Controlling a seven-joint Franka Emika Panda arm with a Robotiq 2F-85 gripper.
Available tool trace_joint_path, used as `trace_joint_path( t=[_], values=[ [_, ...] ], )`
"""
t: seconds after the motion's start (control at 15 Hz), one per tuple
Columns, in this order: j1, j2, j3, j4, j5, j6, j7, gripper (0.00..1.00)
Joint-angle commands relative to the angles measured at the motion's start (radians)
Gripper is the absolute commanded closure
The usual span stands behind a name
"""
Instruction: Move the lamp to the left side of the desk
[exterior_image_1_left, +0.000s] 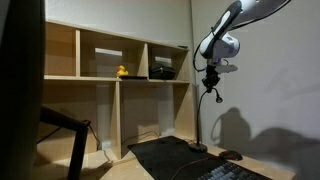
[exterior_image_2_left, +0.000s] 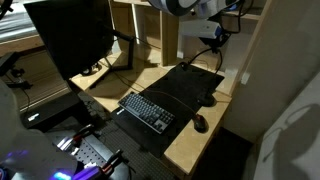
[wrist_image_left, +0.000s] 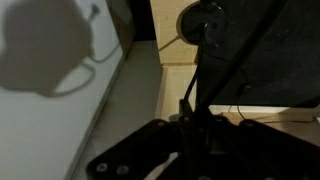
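Observation:
The slim black lamp (exterior_image_1_left: 201, 120) stands upright on its round base at the far edge of the dark mat (exterior_image_2_left: 185, 85) on the light wooden desk (exterior_image_2_left: 190, 142). My gripper (exterior_image_1_left: 211, 78) is at the top of the stem, near the small head. In the wrist view the stem (wrist_image_left: 215, 70) runs from the round base (wrist_image_left: 203, 20) up between my dark fingers (wrist_image_left: 193, 125), which look shut around it. The lamp base also shows in an exterior view (exterior_image_2_left: 208, 98).
A keyboard (exterior_image_2_left: 148, 108) lies on the mat and a mouse (exterior_image_2_left: 200, 123) on the wood just beside it. A black monitor (exterior_image_2_left: 70, 40) stands at one end of the desk. A wooden cubby shelf (exterior_image_1_left: 110, 60) behind holds a yellow duck (exterior_image_1_left: 122, 71). A white wall (wrist_image_left: 60, 110) is close beside the lamp.

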Motion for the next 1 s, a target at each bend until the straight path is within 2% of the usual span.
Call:
trace_joint_path(
  t=[0.0, 0.27, 0.47, 0.93],
  values=[
    [-0.030, -0.048, 0.033, 0.053, 0.124, -0.124, -0.040, 0.98],
    [-0.015, -0.119, 0.047, 0.070, 0.262, -0.176, -0.077, 0.98],
    [0.022, -0.175, 0.060, 0.060, 0.302, -0.162, -0.094, 0.98],
    [0.157, -0.272, 0.133, 0.000, 0.388, -0.087, -0.136, 0.98]
  ],
)
